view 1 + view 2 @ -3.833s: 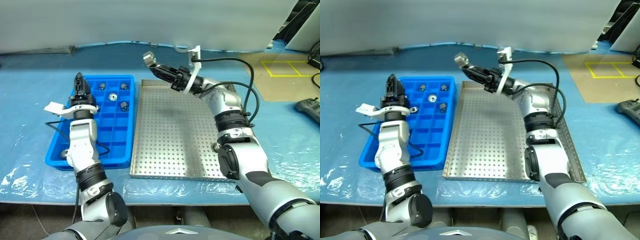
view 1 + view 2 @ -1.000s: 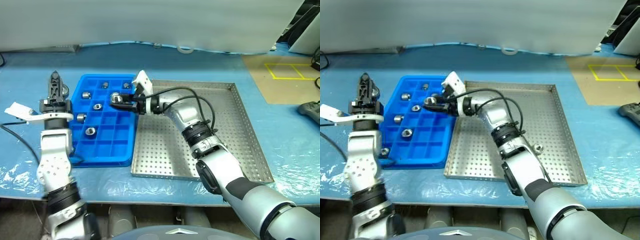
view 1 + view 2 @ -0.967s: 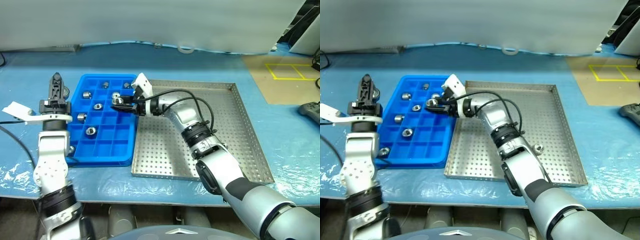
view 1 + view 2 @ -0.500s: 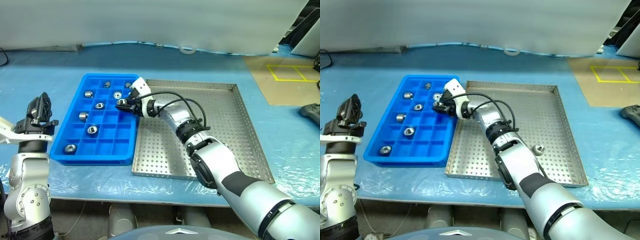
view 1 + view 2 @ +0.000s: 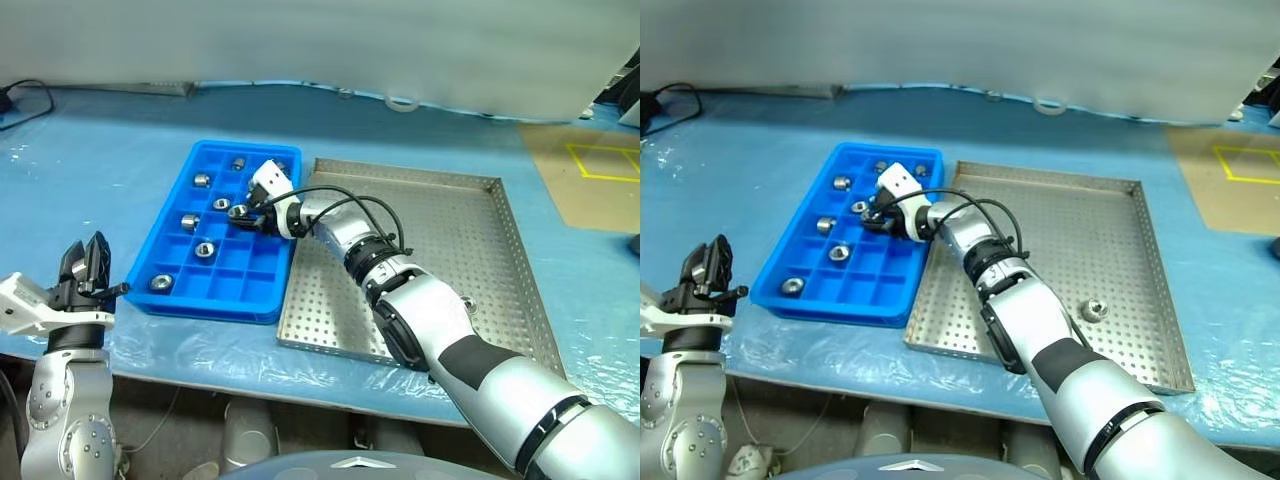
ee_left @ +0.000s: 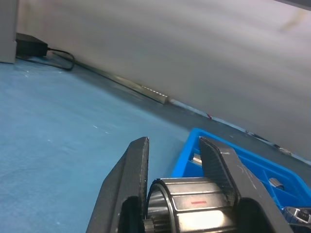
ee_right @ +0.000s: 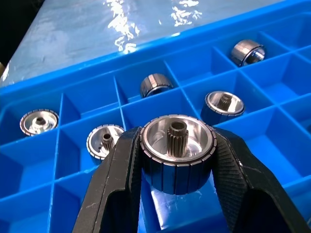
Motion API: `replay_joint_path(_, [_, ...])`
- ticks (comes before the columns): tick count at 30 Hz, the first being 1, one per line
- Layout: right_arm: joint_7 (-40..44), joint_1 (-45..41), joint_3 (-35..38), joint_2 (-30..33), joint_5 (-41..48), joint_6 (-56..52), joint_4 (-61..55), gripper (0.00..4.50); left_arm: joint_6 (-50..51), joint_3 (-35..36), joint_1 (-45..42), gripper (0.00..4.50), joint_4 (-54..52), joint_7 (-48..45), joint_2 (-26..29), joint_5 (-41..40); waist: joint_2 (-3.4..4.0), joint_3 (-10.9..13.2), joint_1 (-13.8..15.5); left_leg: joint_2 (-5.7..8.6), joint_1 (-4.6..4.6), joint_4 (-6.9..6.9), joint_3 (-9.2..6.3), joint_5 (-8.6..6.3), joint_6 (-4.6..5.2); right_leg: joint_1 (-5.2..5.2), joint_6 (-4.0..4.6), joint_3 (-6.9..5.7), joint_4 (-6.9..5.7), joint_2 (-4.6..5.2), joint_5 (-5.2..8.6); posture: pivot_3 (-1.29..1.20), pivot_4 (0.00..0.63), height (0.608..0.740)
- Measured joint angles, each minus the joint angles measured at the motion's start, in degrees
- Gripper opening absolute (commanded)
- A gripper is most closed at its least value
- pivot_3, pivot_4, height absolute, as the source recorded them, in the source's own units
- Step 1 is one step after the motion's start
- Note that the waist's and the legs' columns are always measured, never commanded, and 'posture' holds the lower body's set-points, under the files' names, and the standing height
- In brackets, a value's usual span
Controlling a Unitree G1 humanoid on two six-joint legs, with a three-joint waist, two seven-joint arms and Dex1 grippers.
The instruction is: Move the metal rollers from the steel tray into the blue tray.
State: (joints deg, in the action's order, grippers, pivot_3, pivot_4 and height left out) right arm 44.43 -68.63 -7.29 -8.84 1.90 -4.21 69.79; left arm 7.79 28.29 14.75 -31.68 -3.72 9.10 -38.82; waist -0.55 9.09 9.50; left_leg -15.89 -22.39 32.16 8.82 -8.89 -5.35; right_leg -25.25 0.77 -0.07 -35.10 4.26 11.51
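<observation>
— Blue-covered table (image 5: 120,150). Changed lately?
— Right gripper (image 5: 243,213) lowered into bright blue gridded plastic tray (image 5: 215,300), 2 o'clock cell, pinching shiny ribbed silver roller (image 7: 177,153); release near. Left gripper (image 5: 86,262) withdrawn to 8 o'clock, clamping second roller (image 6: 189,201). Last roller (image 5: 1096,308) waiting on perforated steel tray (image 5: 520,260).

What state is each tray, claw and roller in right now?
Blue tray: seated rollers in several compartments, others empty.
Steel tray: one loose roller left.
Right claw: shut on a roller, above the blue tray.
Left claw: shut on another roller, clear of both trays.
</observation>
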Motion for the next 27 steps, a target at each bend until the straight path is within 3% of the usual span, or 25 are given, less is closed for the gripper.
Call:
replay_joint_path(1, [0.1, 0.0, 0.0, 0.0, -0.2, 0.0, 0.3, 1.68, -0.2, 0.0, 0.2, 1.35, -0.2, 0.0, -0.2, 0.1, 0.00, 0.0, 0.2, 0.00, -0.02, 0.00, -0.04, 0.00, -0.01, -0.01, 0.00, 0.00, 0.00, 0.00, 0.00, 0.38, 0.150, 0.740])
replay_joint_path(2, [0.3, 0.0, 0.0, 0.0, -0.6, 0.2, 0.5, 2.41, -0.4, 0.0, 0.3, 1.35, -0.2, 0.0, -0.2, 0.2, 0.02, 0.0, 0.5, 0.00, -0.02, 0.00, -0.07, 0.01, -0.01, -0.02, 0.00, 0.01, -0.01, -0.02, 0.00, 0.38, 0.150, 0.740])
replay_joint_path(7, [0.1, 0.0, -0.4, 0.1, -2.5, 1.5, 0.6, 3.93, -0.3, -1.4, -0.6, 1.35, -0.1, -0.3, 0.3, 1.3, 0.03, 0.0, 0.9, 0.00, -0.12, 0.02, -0.16, 0.02, -0.03, -0.04, -0.01, 0.01, -0.02, -0.01, 0.00, 0.33, 0.150, 0.740])
replay_joint_path(15, [2.0, -0.4, 3.8, 2.3, -0.7, 3.3, 0.6, 3.93, 3.2, -6.5, -5.5, 1.35, 1.7, -5.0, 4.4, 0.9, 0.06, 0.0, 0.6, 0.01, -0.15, 0.07, -0.17, 0.06, -0.09, -0.17, 0.00, 0.00, -0.23, -0.04, 0.01, 0.25, 0.150, 0.740])
replay_joint_path(21, [1.4, -0.6, 5.8, 5.0, -0.5, 3.8, 0.5, 3.93, 9.3, -12.8, -9.7, 1.35, 9.4, -8.1, 8.8, 4.6, 0.11, 0.0, -0.7, 0.06, -0.11, 0.19, -0.16, 0.08, -0.11, -0.19, 0.00, -0.01, -0.43, -0.02, 0.01, 0.19, 0.150, 0.740])
replay_joint_path(27, [1.4, -0.5, 6.6, 7.4, -0.6, 3.8, 0.5, 3.93, 11.5, -17.2, -10.3, 1.35, 11.6, -9.5, 8.8, 7.7, 0.17, 0.0, -2.1, 0.07, -0.07, 0.18, -0.15, 0.09, -0.14, -0.20, 0.01, -0.03, -0.45, -0.03, 0.02, 0.18, 0.150, 0.740])
